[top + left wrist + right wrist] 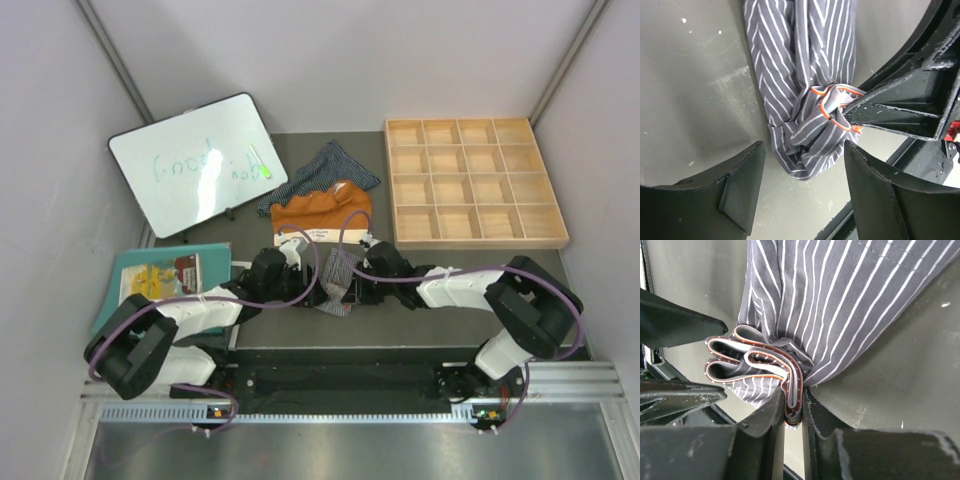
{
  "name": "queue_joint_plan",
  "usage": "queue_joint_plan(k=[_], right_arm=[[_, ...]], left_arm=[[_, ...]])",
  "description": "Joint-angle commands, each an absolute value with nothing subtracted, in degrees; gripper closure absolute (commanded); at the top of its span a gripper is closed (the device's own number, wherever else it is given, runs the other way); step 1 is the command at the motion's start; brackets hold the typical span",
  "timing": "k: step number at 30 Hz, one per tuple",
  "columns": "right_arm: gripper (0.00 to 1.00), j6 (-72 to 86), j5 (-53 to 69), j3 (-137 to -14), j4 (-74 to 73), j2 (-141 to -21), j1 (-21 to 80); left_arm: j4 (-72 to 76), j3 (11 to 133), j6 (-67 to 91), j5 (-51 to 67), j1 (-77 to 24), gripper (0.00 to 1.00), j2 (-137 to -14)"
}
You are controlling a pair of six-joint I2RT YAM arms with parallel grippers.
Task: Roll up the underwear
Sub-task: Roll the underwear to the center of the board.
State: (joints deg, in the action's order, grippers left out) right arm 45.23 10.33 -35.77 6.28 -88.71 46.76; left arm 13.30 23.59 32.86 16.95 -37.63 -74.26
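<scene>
Right hand [794,412] pinches the waistband [760,360] of the grey striped underwear [850,305]; left hand [805,170] spread wide. Best kept taut while rolling.

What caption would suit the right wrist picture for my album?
The right pincer pinches the grey underwear by its folded, orange-edged waistband.

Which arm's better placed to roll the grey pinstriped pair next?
Right, probably: right pincer is shut on the folded waistband of the grey pinstriped cloth underwear; left pincer stands open around it, gripping nothing.
</scene>
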Motion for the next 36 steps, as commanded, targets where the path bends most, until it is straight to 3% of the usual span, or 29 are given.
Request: queue_joint_plan(k=[1, 7, 11, 15, 18, 19, 20, 21, 25, 28, 36], right_arm=[[0.98, 41.93, 6.50, -36.74, 1.32, -91.49, 47.20], [0.98, 40.87, 8.61, -36.65, 2.46, -91.58, 47.11], [0.95, 39.91, 9.93, -36.56, 2.90, -91.67, 47.11], [0.89, 39.03, 10.46, -36.47, 3.08, -91.50, 47.11], [0.78, 38.23, 10.72, -36.82, 1.94, -90.44, 47.20], [0.72, 37.88, 10.55, -37.44, 1.24, -90.00, 47.11], [0.69, 36.92, 10.11, -37.88, -1.29, -89.39, 47.11], [0.65, 36.31, 9.76, -38.23, -2.45, -87.99, 47.11], [0.39, 32.10, 6.08, -39.11, -7.64, -81.05, 47.55], [0.27, 27.88, 0.21, -39.11, -10.19, -74.46, 50.70], [0.21, 18.73, -19.14, -37.09, -3.88, -68.02, 67.92]], left_arm=[[15.20, 24.70, 32.25, 15.73, -37.62, 0.31, -74.70], [20.30, 24.52, 34.19, 16.97, -37.53, 0.33, -78.75], [24.51, 22.25, 35.51, 15.47, -37.53, 0.40, -80.24], [28.38, 20.74, 36.12, 14.94, -37.53, 0.56, -81.38], [29.97, 21.00, 35.69, 15.90, -37.53, 0.74, -82.79], [29.97, 21.61, 35.34, 16.52, -37.53, 0.89, -83.66], [29.80, 21.97, 35.16, 17.05, -37.53, 0.97, -84.11], [29.53, 22.15, 35.07, 17.40, -37.62, 1.00, -84.37], [24.54, 23.55, 34.54, 17.76, -37.53, 1.00, -83.68], [16.11, 26.00, 34.45, 18.36, -37.53, 1.00, -82.45], [0.18, 30.06, 37.17, 26.18, -37.18, 1.00, -83.23]])
